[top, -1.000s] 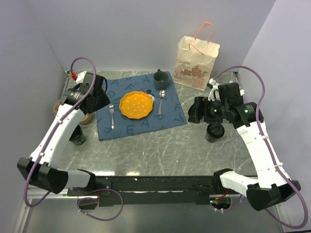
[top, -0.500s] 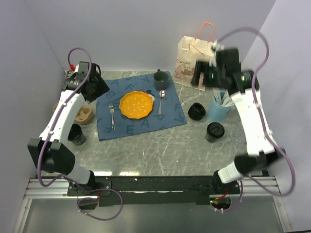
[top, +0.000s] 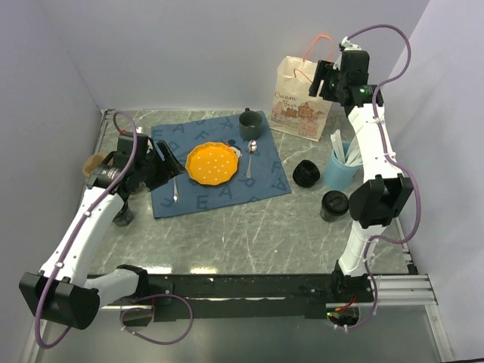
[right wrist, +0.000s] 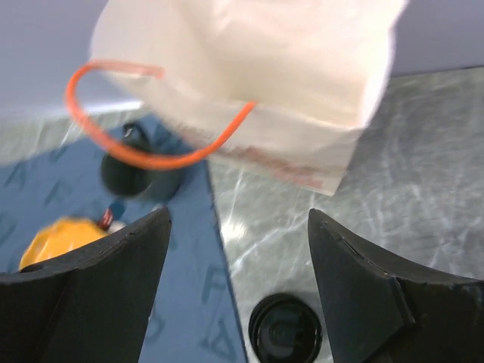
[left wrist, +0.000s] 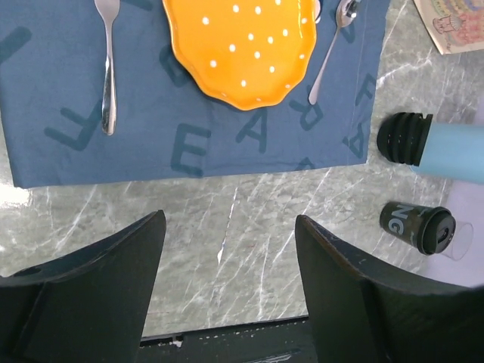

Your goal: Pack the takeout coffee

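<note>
Two wide, empty grippers: we've raised the right gripper (top: 321, 78) to the cream paper bag's (top: 302, 102) top and swung the left gripper (top: 165, 162) toward it; the black lidded coffee cup (top: 333, 204) stays standing before that bag.

A grey-green marbled tabletop (top: 249, 234), veined with white, is sitting boxed in by plain lilac panels: a back wall (top: 189, 53), a left wall (top: 38, 113) and a right wall (top: 454, 113) are rising from its edges. Soft, even light is glaring pale off the stone just behind the black rail (top: 249, 286) running along the near edge.
</note>
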